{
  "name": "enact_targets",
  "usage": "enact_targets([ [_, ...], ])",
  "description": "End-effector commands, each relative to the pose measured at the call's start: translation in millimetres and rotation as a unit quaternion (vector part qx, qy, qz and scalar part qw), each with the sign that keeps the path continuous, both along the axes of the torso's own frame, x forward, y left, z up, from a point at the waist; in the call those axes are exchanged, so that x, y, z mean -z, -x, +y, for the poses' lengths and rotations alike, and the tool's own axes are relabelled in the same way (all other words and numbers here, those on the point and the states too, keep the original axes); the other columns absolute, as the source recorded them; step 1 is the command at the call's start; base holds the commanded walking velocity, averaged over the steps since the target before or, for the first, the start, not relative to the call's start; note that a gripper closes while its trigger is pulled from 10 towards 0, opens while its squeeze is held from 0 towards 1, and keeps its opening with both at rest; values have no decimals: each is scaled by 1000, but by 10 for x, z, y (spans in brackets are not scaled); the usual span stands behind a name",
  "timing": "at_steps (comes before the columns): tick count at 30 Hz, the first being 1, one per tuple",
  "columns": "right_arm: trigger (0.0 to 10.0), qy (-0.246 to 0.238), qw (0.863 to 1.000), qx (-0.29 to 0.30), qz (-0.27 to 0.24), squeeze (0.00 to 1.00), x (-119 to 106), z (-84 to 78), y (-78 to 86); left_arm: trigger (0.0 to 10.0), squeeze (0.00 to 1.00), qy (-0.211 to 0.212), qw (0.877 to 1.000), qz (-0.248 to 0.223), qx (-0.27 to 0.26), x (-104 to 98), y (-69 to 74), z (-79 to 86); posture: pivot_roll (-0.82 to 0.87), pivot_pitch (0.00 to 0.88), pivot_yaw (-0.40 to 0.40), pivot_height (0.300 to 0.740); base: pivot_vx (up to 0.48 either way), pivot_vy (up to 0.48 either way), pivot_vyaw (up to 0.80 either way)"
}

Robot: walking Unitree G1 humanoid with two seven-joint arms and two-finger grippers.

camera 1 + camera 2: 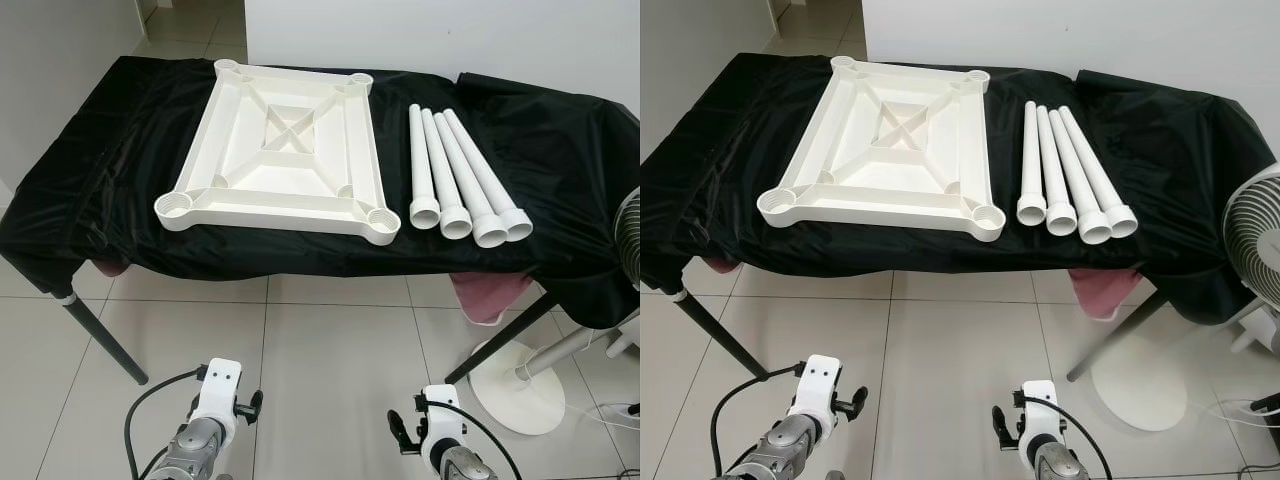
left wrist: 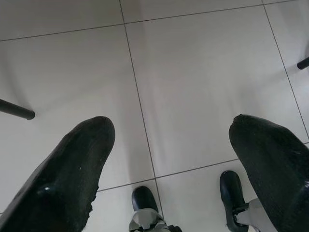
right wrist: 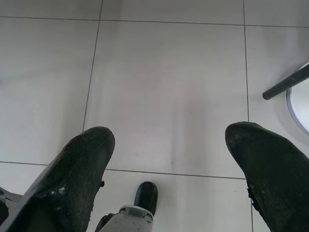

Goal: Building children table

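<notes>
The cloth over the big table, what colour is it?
Plain black, slightly shiny, no pattern. The cloth shows best in the left eye view, under the white tabletop and legs.

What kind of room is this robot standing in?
Probably a room in a home, set up as a work spot: pale tiled floor, plain white wall, a standing fan at the side. A table draped in black cloth holds an upturned white tabletop and four white legs.

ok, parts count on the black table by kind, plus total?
White tabletop, lying upside down: 1
White legs, side by side to its right: 4
Total: 5 parts
</notes>
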State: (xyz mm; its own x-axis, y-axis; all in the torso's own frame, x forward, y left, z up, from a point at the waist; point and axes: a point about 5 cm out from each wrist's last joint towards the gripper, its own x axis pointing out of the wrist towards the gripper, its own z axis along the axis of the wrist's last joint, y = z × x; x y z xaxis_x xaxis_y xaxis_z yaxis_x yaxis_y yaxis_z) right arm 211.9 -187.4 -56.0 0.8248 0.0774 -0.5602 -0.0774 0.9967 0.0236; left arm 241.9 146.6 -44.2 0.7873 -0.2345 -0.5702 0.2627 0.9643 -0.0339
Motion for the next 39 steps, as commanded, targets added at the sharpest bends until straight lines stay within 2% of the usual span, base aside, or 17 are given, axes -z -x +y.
enact_targets([
  [1,10000,3,1000,6,17,0,42,-35,61,10000,0,5,1000,17,16,41,52,-14,57,65,-56,740,0,0,0],
  [23,10000,10,1000,5,18,0,43,-40,61,10000,0,2,1000,15,19,38,45,-32,55,66,-60,740,0,0,0],
  [28,10000,14,1000,6,3,0,14,-54,38,10000,0,1,1000,3,15,11,18,-12,51,87,-56,740,0,0,0],
  [29,10000,7,1000,13,-24,0,-36,-74,3,10000,0,25,999,-19,2,-52,-41,2,52,96,-57,740,0,0,0],
  [30,10000,7,1000,13,-24,0,-36,-74,3,10000,0,25,999,-19,2,-52,-41,2,52,96,-57,740,0,0,0],
  [31,10000,0,998,13,-54,0,-94,-84,-28,10000,0,46,998,-48,1,-128,-99,5,54,102,-58,740,0,0,0],
  [32,10000,0,998,13,-54,0,-94,-84,-28,10000,0,46,998,-48,1,-128,-99,5,54,102,-58,740,0,0,0],
  [33,10000,-4,997,9,-81,0,-147,-87,-50,10000,0,60,995,-77,5,-202,-147,8,56,110,-56,740,0,0,0],
  [34,10000,-4,997,9,-81,0,-147,-87,-50,10000,0,60,995,-77,5,-202,-147,8,56,110,-56,740,0,0,0],
  [36,10000,4,991,-15,-131,0,-255,-100,-63,10000,0,73,988,-128,34,-344,-202,17,58,121,-56,740,0,0,0],
  [37,10000,4,991,-15,-131,0,-255,-100,-63,10000,0,73,988,-128,34,-344,-202,17,58,121,-56,740,0,0,0],
  [39,10000,11,986,-31,-164,0,-341,-120,-71,10000,0,69,984,-156,56,-431,-221,38,56,125,-54,740,0,0,0],
])
